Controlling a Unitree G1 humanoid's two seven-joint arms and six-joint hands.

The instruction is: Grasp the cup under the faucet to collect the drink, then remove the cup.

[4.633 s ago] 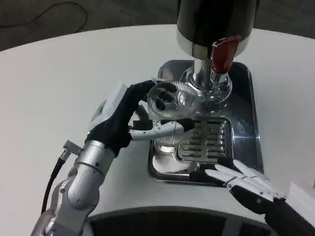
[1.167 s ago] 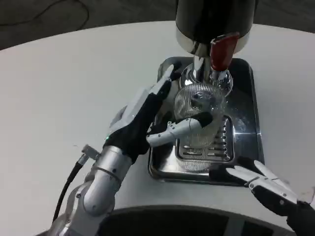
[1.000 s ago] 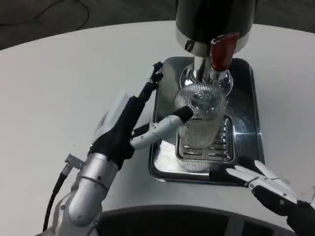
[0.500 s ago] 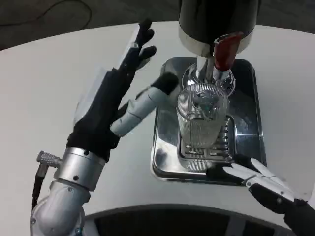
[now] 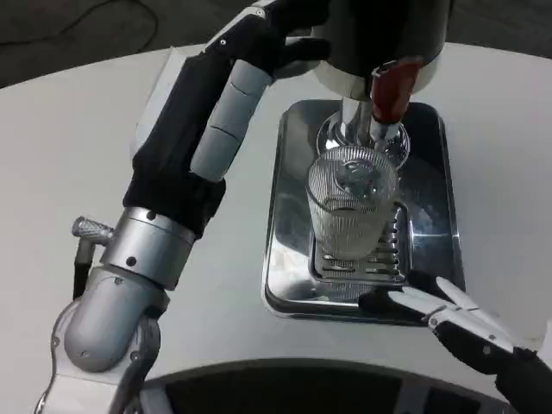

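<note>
The cup [image 5: 351,207] stands under the faucet [image 5: 377,129], ungripped. Left hand [image 5: 226,95] is raised, fingers apart; right hand [image 5: 461,323] rests spread, empty. Filling and removal are judged outstanding.

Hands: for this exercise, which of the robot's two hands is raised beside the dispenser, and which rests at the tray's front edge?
The left hand is raised beside the dark dispenser. The right hand lies low, fingertips at the metal tray's front edge.
</note>
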